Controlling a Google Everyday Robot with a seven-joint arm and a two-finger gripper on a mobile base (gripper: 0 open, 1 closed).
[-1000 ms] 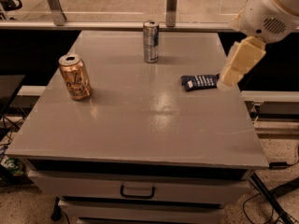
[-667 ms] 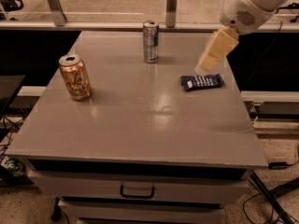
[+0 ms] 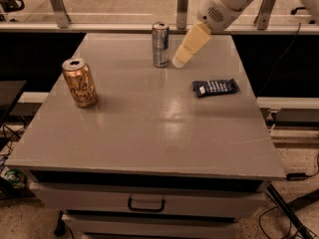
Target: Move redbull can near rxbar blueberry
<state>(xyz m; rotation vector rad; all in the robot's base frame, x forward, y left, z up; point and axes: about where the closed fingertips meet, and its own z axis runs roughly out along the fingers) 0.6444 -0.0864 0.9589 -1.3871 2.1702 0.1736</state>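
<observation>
The redbull can [image 3: 160,44] is slim and silver with blue panels. It stands upright at the back middle of the grey table [image 3: 149,128]. The rxbar blueberry [image 3: 215,87] is a flat dark navy wrapper lying on the table's right side, in front of and to the right of the can. My gripper [image 3: 180,59] hangs from the white arm at the upper right, its cream fingers pointing down-left. Its tip is just right of the redbull can and holds nothing.
A wider gold can [image 3: 79,82] stands upright on the left side of the table. A metal railing [image 3: 182,6] runs behind the table's back edge. A drawer with a handle [image 3: 146,203] is below the front edge.
My gripper has swung left from above the rxbar blueberry across the table to just right of the redbull can. The cans and the bar have not moved.
</observation>
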